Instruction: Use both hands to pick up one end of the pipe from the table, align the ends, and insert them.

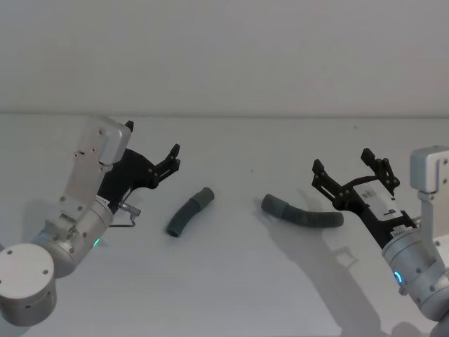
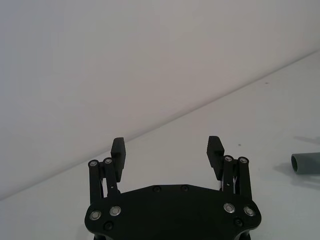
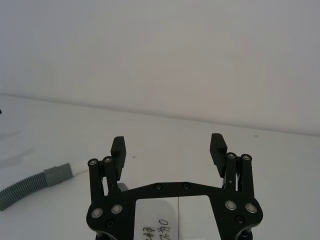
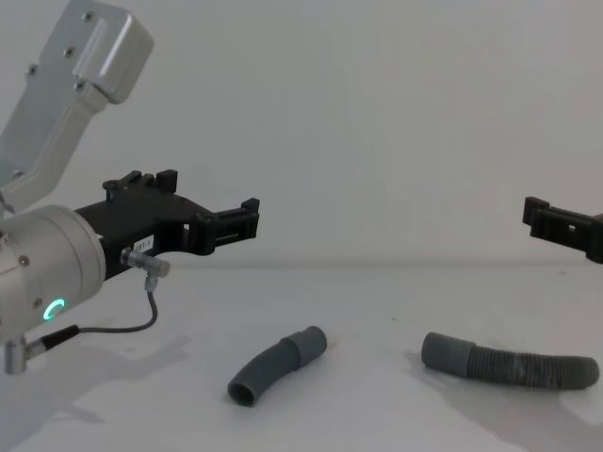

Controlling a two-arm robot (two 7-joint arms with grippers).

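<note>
The pipe lies in two pieces on the white table [image 1: 231,288]. The short curved piece [image 1: 188,213] [image 4: 276,365] rests left of centre, its cuff end [image 1: 206,197] pointing up and right. To its right lies the longer ribbed piece [image 1: 303,213] [image 4: 516,363], with its smooth cuff [image 1: 272,204] [image 3: 59,174] facing the short one across a gap. My left gripper [image 1: 175,157] [image 2: 166,144] [image 4: 247,221] hovers open, above and left of the short piece. Open too, my right gripper [image 1: 342,160] [image 3: 167,142] hangs above the longer piece's far end. Neither gripper holds anything.
A plain pale wall stands behind the table. A thin cable loops from the left wrist [image 4: 141,325]. A cuff of a hose [image 2: 306,163] shows at the edge of the left wrist view.
</note>
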